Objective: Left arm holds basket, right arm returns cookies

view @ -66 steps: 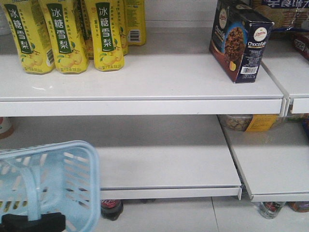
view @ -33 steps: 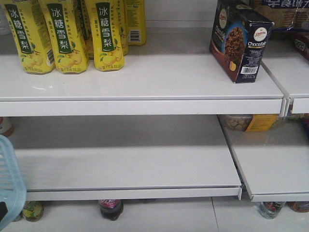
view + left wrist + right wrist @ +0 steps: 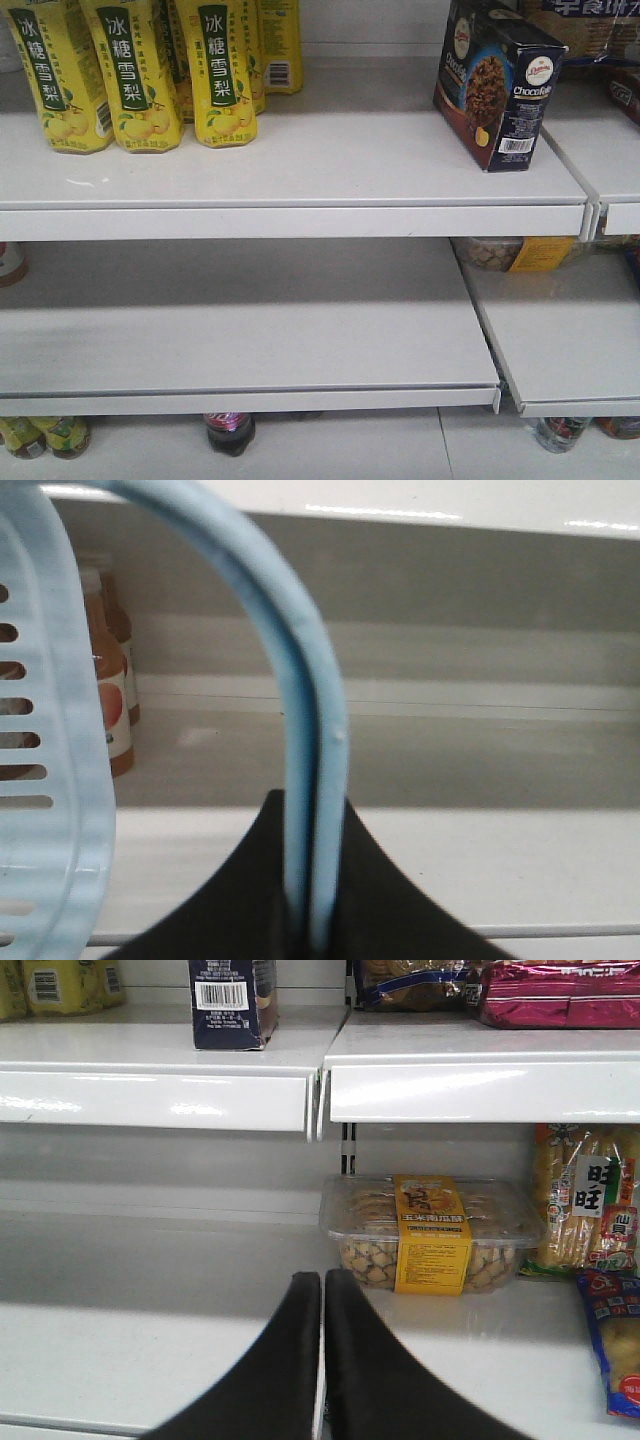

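Note:
The cookies (image 3: 497, 83), a dark navy box with a cookie picture, stand upright at the right end of the upper shelf (image 3: 300, 190); the right wrist view shows their barcode side (image 3: 229, 1002). My left gripper (image 3: 315, 810) is shut on the arched handle (image 3: 300, 680) of the light blue basket (image 3: 45, 780), whose slotted side fills the left of that view. My right gripper (image 3: 322, 1285) is shut and empty, low in front of the lower shelf, well below the cookies. Neither arm nor the basket shows in the front view.
Yellow drink bottles (image 3: 130, 70) stand at the upper shelf's left. A clear tub of biscuits with a yellow label (image 3: 430, 1235) sits on the lower right shelf (image 3: 570, 340), beside snack packs (image 3: 590, 1200). Bottles (image 3: 230, 432) stand on the floor under the lower shelf (image 3: 250, 330).
The basket has moved left and out of the front view, uncovering bottles on the floor at the lower left. The cookies have not moved.

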You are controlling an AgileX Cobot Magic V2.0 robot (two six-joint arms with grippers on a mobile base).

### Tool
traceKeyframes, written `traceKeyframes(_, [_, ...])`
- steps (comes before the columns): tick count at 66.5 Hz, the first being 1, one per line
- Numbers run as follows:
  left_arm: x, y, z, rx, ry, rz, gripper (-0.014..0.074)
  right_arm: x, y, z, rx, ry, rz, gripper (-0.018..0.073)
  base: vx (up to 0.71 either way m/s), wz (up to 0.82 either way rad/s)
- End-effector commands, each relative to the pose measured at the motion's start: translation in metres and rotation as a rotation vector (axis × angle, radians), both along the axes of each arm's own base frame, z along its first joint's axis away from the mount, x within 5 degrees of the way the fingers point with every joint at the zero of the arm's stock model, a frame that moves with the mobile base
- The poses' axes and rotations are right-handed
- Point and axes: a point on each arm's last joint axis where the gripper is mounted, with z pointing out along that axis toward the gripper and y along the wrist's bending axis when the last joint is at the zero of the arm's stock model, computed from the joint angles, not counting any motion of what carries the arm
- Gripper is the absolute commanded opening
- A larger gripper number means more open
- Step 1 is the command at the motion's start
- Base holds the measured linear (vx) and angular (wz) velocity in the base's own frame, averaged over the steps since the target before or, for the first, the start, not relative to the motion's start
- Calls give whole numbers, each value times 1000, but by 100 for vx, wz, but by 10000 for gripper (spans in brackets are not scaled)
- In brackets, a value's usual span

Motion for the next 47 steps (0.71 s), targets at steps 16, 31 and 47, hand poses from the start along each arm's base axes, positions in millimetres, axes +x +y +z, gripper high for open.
traceKeyframes(16, [-2, 0, 18, 38, -140, 0, -6, 0, 2, 14, -16, -83, 27, -8, 0, 0])
traceKeyframes(31, [-2, -2, 19, -5, -154, -36, -6, 0, 2, 14, -16, -83, 27, -8, 0, 0])
traceKeyframes(47, [-2, -3, 20, 10, -157, -54, -6, 0, 2, 14, -16, -83, 27, -8, 0, 0])
